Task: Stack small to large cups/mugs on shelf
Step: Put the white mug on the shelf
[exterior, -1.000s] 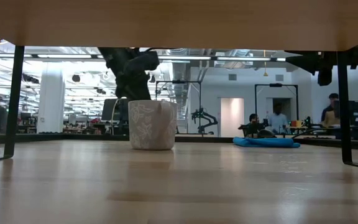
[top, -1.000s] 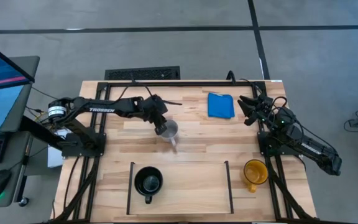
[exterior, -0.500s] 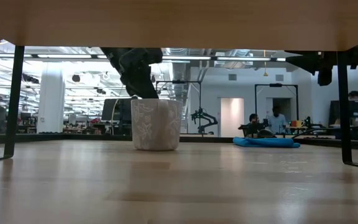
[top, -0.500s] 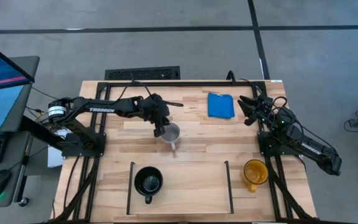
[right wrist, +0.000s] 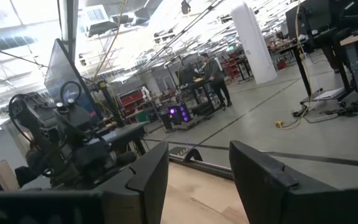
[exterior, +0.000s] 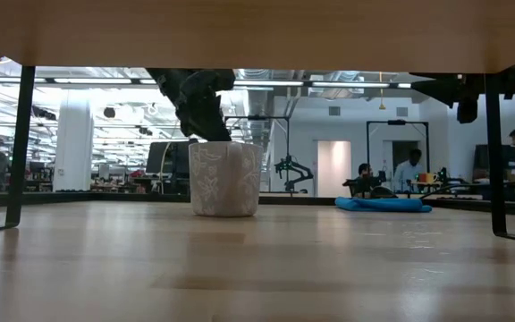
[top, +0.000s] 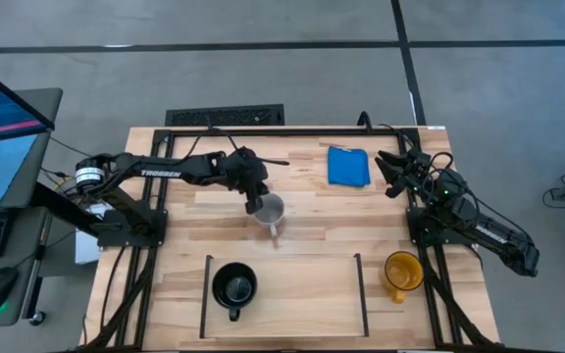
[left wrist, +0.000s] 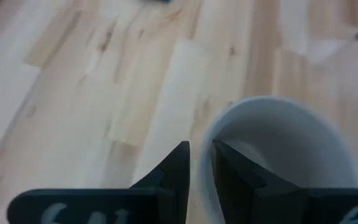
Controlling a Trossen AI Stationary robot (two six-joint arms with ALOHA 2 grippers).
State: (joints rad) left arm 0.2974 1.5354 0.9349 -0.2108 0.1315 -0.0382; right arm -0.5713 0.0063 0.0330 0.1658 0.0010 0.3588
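Pale grey-white patterned mug [top: 269,210] stands mid-table, beyond the light wood-plank shelf [top: 292,294] — the left gripper [top: 254,201] is at its far-left rim, not gripping it. Small black mug [top: 233,287] sits at the shelf's left end. Right gripper [top: 392,173] waits far right, fingers parted, empty.

— Any lettering on your end?

— Just one word I can read: "TROSSEN" in white on the left arm [top: 160,174], seen from above.

— And the left wrist camera?

— I see pale marks on the dark bar at the bottom, too blurred to read. Nothing else legible.
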